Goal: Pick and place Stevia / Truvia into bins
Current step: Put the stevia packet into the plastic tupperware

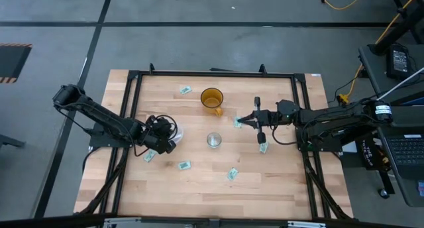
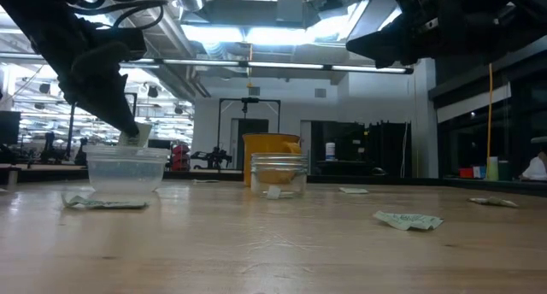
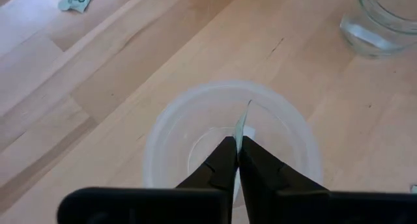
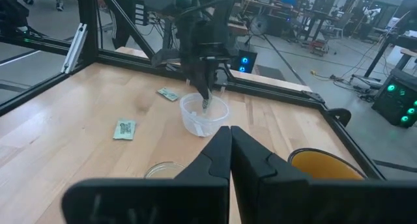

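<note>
Your left gripper (image 3: 235,146) is pinched shut on one Stevia sachet (image 3: 240,125), held edge-on directly above the clear plastic cup (image 3: 171,129), which sits right below the jaws. Beyond that cup, you see the small glass cup (image 3: 380,22) well off to one side. Loose sachets (image 1: 232,174) lie scattered on the wooden table (image 1: 278,181), one just beside the clear cup. Your right gripper (image 4: 230,138) hangs above the table with its jaws closed and empty, near the amber mug (image 1: 212,98).
</note>
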`<act>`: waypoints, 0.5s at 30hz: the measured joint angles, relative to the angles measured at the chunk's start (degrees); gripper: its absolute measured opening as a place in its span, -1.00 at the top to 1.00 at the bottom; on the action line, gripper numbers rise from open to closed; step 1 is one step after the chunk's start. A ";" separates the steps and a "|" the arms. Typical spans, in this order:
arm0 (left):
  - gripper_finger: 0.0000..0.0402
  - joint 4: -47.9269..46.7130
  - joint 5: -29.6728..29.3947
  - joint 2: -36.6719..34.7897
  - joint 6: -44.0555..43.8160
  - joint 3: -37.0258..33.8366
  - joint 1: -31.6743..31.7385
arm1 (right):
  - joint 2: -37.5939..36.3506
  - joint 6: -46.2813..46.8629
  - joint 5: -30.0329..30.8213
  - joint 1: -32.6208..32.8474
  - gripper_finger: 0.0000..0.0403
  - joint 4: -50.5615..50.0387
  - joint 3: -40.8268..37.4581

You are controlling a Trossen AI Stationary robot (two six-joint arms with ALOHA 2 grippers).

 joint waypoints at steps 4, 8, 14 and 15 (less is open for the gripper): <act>0.82 0.00 -0.02 0.00 0.02 0.00 -0.09 | 0.00 0.00 0.00 0.00 0.96 0.00 0.00; 0.72 0.00 -0.39 0.00 0.02 0.00 -0.09 | 0.00 0.00 0.00 0.00 0.96 0.00 0.00; 0.61 0.01 -0.53 -0.01 0.89 0.00 -0.09 | 0.00 0.00 0.00 0.00 0.96 0.00 0.00; 0.60 0.00 -0.53 -0.02 1.53 0.00 -0.09 | 0.00 0.00 0.00 0.00 0.96 0.00 0.00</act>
